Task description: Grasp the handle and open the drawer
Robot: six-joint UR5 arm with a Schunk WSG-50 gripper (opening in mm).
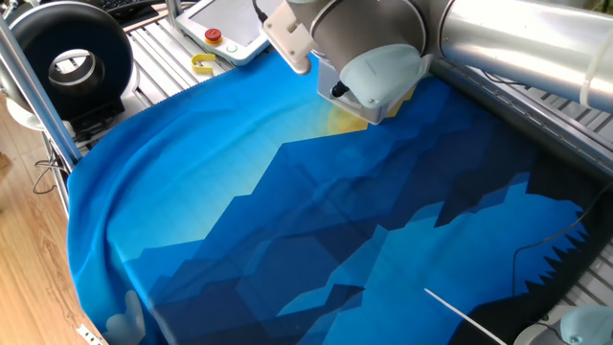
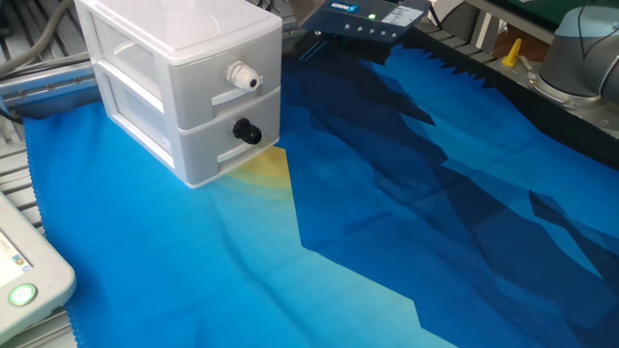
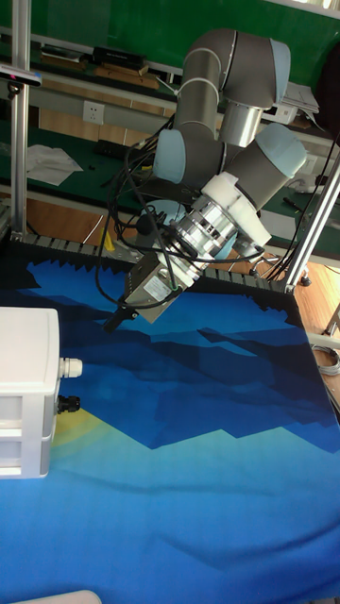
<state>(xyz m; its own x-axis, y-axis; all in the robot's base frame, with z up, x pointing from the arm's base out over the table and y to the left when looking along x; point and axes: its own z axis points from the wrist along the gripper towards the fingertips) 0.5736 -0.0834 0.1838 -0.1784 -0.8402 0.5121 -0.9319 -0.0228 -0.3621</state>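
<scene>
The drawer (image 2: pixel 208 145) is the lower one of a small white two-drawer box at the back left of the blue cloth. Its handle (image 2: pixel 247 131) is a black knob on the front face, and it shows again in the tall fixed view as handle (image 3: pixel 66 404) on the drawer (image 3: pixel 26 429). The drawer front sits flush with the box. My gripper (image 3: pixel 115 319) hangs tilted above and to the right of the box, its dark tips pointing down-left, well apart from the knob. In one fixed view my arm (image 1: pixel 374 48) hides most of the box.
The upper drawer carries a white knob (image 2: pixel 242 74). A white tablet-like panel (image 1: pixel 230 21) with a red button (image 1: pixel 213 36) lies past the cloth's far corner, beside a yellow piece (image 1: pixel 203 64) and a black round device (image 1: pixel 67 62). The same panel (image 2: pixel 24 280) shows at the near left in another fixed view.
</scene>
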